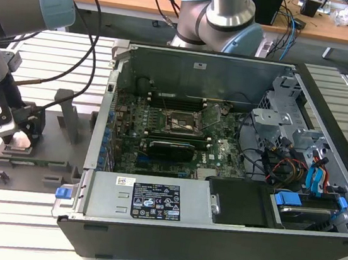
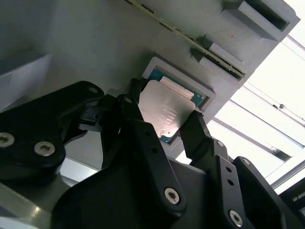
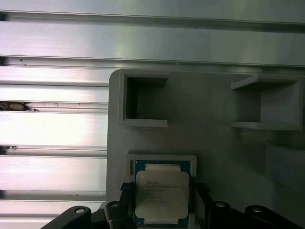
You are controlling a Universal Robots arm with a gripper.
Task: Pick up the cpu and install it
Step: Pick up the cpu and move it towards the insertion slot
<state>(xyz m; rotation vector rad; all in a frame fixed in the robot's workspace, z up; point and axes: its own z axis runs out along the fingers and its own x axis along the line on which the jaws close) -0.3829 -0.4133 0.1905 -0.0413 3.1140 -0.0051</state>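
The cpu (image 3: 162, 193), a flat square chip with a silver top (image 2: 167, 112), lies in a square recess of the grey plastic tray (image 3: 205, 105). My gripper (image 2: 164, 107) reaches down over it, one black finger (image 2: 135, 102) beside one edge of the chip and the other beside the opposite edge, not yet closed on it. In the exterior view the gripper (image 1: 19, 139) sits low on the tray (image 1: 36, 164) at that view's left. The motherboard socket (image 1: 181, 123), with its metal frame raised, lies inside the open computer case.
The open computer case (image 1: 212, 230) takes up the middle and the exterior view's right, with a black drive cage (image 1: 241, 202), cables and metal brackets inside. The tray has upright posts (image 1: 68, 114) and other pockets (image 3: 143, 102). A second robot base (image 1: 219, 21) stands behind the case.
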